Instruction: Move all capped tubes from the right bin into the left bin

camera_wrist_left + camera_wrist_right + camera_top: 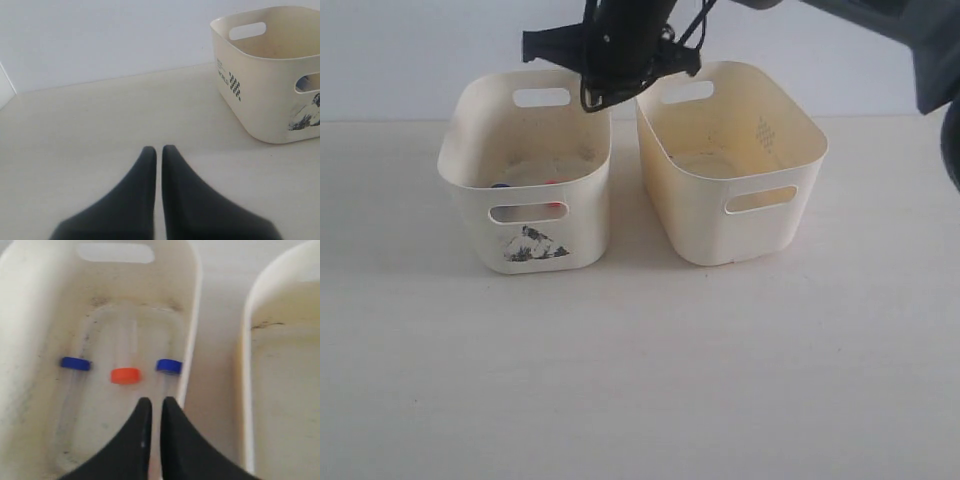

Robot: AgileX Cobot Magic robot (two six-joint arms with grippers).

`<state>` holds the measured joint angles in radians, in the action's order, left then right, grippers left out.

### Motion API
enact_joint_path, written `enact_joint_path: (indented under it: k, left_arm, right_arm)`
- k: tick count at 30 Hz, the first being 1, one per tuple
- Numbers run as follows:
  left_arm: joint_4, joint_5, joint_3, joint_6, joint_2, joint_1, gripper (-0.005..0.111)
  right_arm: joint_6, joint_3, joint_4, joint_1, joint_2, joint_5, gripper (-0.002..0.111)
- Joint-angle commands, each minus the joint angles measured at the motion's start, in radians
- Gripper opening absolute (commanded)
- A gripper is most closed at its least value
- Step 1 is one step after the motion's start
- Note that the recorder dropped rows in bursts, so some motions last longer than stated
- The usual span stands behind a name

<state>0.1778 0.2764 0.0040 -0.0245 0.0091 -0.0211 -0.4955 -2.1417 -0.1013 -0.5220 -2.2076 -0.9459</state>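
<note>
Three capped tubes lie on the floor of the left bin [30, 315]: one with a blue cap [75, 363], one with an orange-red cap [125, 375], one with a blue cap [169, 365]. This bin carries the black print [532, 246] on its front. The right bin [790, 150] has a plain front, and no tube shows inside it. My right gripper [154, 401] hangs shut and holds nothing, above the left bin's wall nearest the right bin [280, 390]. The left gripper [155, 149] is shut over bare table, apart from the left bin [260, 95].
The two bins stand side by side with a narrow gap [625, 170] between them. My right arm [610, 50] reaches in from the upper right over that gap. A pale wall [420, 50] stands behind the table.
</note>
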Motion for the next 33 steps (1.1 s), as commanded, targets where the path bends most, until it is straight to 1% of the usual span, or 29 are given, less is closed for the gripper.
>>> enact_joint_path:
  k: [1,4,5,10,16,19,24,28,33]
  left_arm:
    - [-0.001,-0.016,-0.004,-0.012,-0.002,0.001,0.004]
    - [-0.001,-0.016,-0.004,-0.012,-0.002,0.001,0.004]
    - [-0.001,-0.016,-0.004,-0.012,-0.002,0.001,0.004]
    - [-0.001,-0.016,-0.004,-0.012,-0.002,0.001,0.004]
    - [-0.001,-0.016,-0.004,-0.012,-0.002,0.001,0.004]
    - [-0.001,-0.016,-0.004,-0.012,-0.002,0.001,0.004]
    - [-0.001,-0.016,-0.004,-0.012,-0.002,0.001,0.004]
    - [-0.001,-0.016,-0.004,-0.012,-0.002,0.001,0.004]
    - [-0.001,-0.016,-0.004,-0.012,-0.002,0.001,0.004]
  right_arm:
    - [-0.072,0.004,-0.224,0.002,0.095,-0.146,0.0]
    - [0.009,0.052,-0.252,0.002,0.155,-0.169,0.0]
    - [0.007,0.08,-0.252,0.002,0.178,-0.176,0.0]
    - [0.004,0.288,-0.263,0.002,0.334,-0.147,0.0]
    - [-0.067,0.71,-0.266,-0.013,0.62,-0.064,0.0]
    - [-0.107,0.915,-0.27,-0.03,0.803,0.016,0.0]
    - [-0.194,1.182,-0.266,-0.035,1.085,0.14,0.0]
    - [-0.244,1.313,-0.247,-0.035,1.27,0.13,0.0]
    - [-0.253,1.35,-0.222,-0.035,1.441,0.049,0.0]
